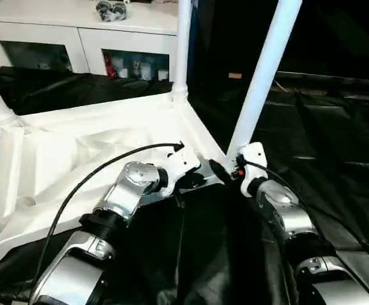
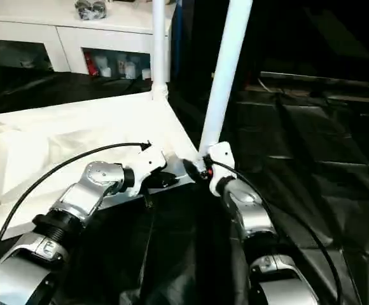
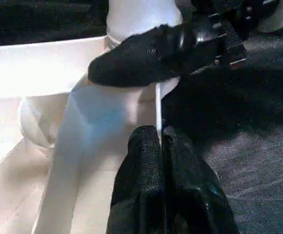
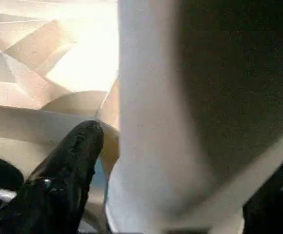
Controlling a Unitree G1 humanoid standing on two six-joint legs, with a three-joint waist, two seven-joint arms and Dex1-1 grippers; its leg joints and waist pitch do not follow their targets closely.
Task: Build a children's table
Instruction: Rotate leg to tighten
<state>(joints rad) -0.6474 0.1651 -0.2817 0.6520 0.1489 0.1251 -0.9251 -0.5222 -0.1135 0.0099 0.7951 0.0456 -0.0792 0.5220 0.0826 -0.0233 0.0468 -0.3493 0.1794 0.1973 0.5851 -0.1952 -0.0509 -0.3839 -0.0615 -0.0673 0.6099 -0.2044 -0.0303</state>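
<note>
On the black sheet (image 1: pixel 337 127) the upturned white table top (image 1: pixel 76 159) is laid, legs up. At its near corner, the leaning leg (image 1: pixel 261 76) is flanked by the spread right gripper (image 1: pixel 226 171). The left gripper (image 3: pixel 160 141) is clamped on the top's edge beside it.

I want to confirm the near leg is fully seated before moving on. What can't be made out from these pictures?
- Base of the tilted white plastic tube leg in its socket: head views, hidden behind the right tool.
- Near-left corner of the upturned white ribbed tabletop: left eye view, cut off by the edge.
- Tops of both upright legs: cut off by the upper and left edges.
- Items behind the white cabinet's glass doors: too small.
</note>
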